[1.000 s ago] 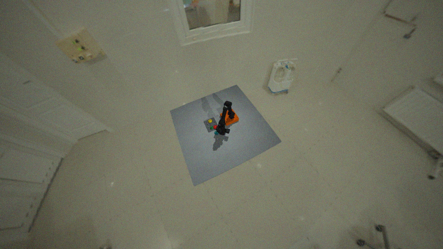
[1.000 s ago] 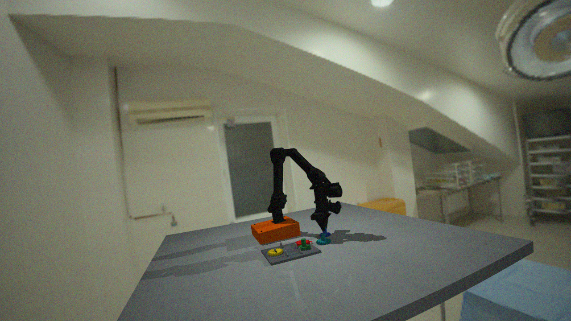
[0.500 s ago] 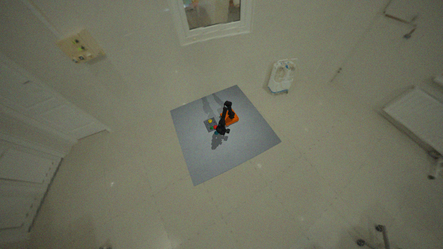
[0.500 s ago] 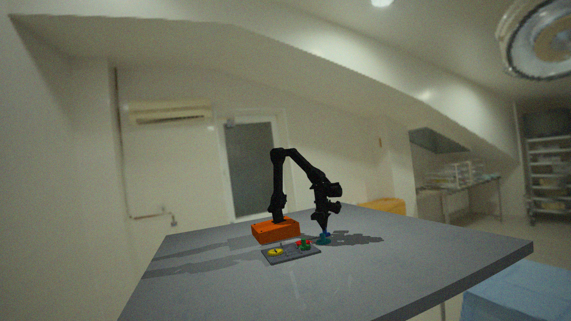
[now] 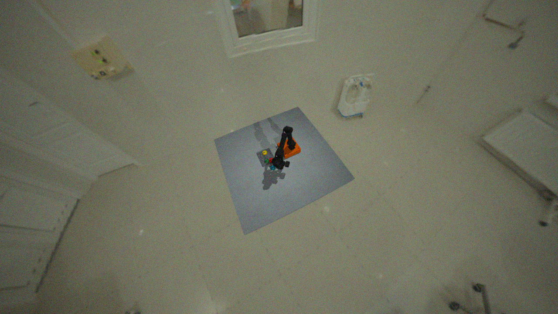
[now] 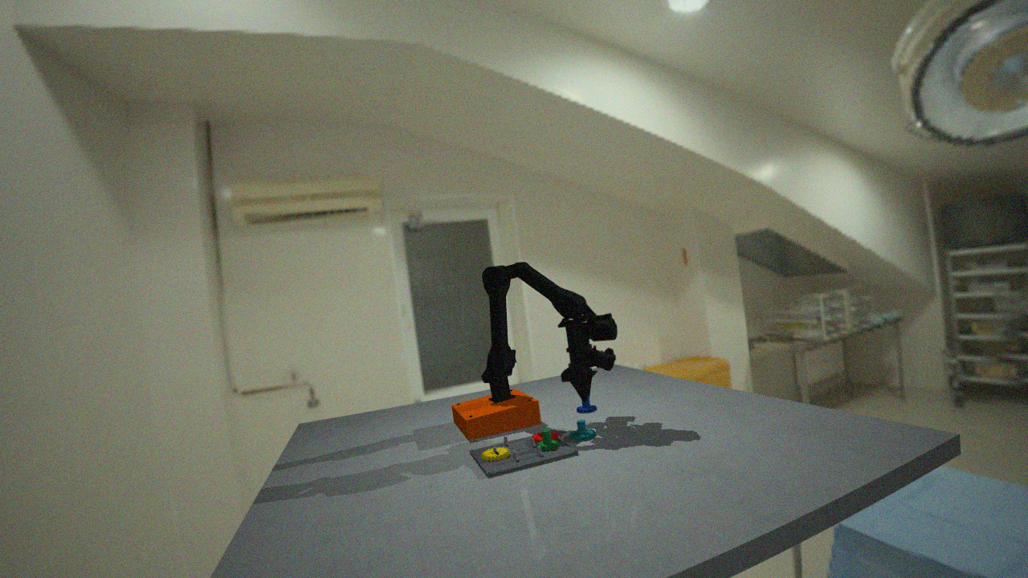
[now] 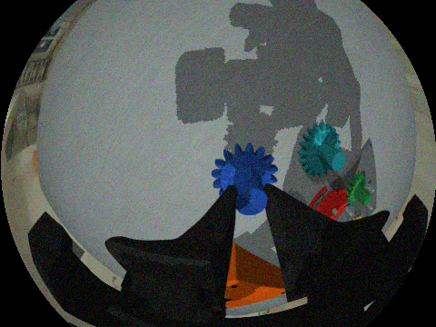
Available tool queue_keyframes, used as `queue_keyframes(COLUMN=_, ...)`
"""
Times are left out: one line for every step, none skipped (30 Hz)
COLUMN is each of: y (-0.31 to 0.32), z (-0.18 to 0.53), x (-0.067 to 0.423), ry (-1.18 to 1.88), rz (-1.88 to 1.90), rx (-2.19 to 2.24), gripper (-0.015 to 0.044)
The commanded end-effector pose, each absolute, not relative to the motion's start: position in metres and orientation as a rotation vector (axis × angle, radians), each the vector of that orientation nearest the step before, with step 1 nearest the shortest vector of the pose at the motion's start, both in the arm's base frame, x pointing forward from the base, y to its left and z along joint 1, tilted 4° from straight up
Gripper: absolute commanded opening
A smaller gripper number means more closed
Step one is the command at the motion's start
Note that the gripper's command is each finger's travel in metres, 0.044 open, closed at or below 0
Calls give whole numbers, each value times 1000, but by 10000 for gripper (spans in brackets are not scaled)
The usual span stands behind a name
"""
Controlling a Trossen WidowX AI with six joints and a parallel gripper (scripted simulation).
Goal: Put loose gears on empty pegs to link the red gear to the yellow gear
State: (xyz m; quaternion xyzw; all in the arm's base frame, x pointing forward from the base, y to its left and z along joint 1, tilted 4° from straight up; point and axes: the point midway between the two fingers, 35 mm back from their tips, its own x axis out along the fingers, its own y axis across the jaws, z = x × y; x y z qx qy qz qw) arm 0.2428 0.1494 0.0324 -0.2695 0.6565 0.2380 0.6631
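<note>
Right of centre in the exterior view, black parallel-jaw gripper [image 6: 585, 399] [image 7: 250, 191] clamped on the blue toothed gear [image 6: 586, 409] [image 7: 247, 170], lifted off the grey table [image 6: 402, 517] [image 7: 113, 113]. Teal gear with round knob [image 5: 272, 167] [image 6: 582, 434] [image 7: 320, 152] stands on the table, just beside the grey rectangular board [image 5: 261, 158] [image 6: 495, 473]. Green gear [image 5: 266, 160] [image 6: 548, 442] [image 7: 360, 190] on the board, next to red gear [image 5: 270, 160] [image 6: 540, 436] [image 7: 332, 204]. Yellow black-striped gear [image 5: 264, 152] [image 6: 495, 453] at the board's left end, exterior view.

One claw [image 6: 585, 397] [image 7: 250, 191]; five gears; one board [image 5: 261, 157] [image 6: 495, 468].
</note>
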Motion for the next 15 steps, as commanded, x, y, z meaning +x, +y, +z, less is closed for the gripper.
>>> queue_keyframes(y=151, z=44, x=246, ry=1476, rz=534, rx=-602, gripper=0)
queue_keyframes(y=151, z=47, x=246, ry=1476, rz=533, rx=-602, gripper=0)
queue_keyframes(y=151, z=50, x=246, ry=1477, rz=533, rx=-602, gripper=0)
queue_keyframes(y=151, z=52, x=246, ry=1478, rz=533, rx=-601, gripper=0)
queue_keyframes(y=151, z=55, x=246, ry=1479, rz=533, rx=-601, gripper=0)
queue_keyframes(y=151, z=58, x=246, ry=1479, rz=533, rx=-601, gripper=0)
queue_keyframes(y=151, z=61, x=246, ry=1480, rz=533, rx=-601, gripper=0)
queue_keyframes(y=151, z=63, x=246, ry=1481, rz=533, rx=-601, gripper=0)
queue_keyframes(y=151, z=66, x=245, ry=1482, rz=532, rx=-601, gripper=0)
queue_keyframes(y=151, z=69, x=245, ry=1482, rz=532, rx=-601, gripper=0)
queue_keyframes(y=150, z=71, x=245, ry=1483, rz=532, rx=-601, gripper=0)
queue_keyframes(y=150, z=74, x=245, ry=1484, rz=532, rx=-601, gripper=0)
queue_keyframes(y=150, z=77, x=245, ry=1485, rz=532, rx=-601, gripper=0)
queue_keyframes(y=150, z=80, x=245, ry=1485, rz=532, rx=-601, gripper=0)
queue_keyframes(y=150, z=82, x=244, ry=1486, rz=532, rx=-601, gripper=0)
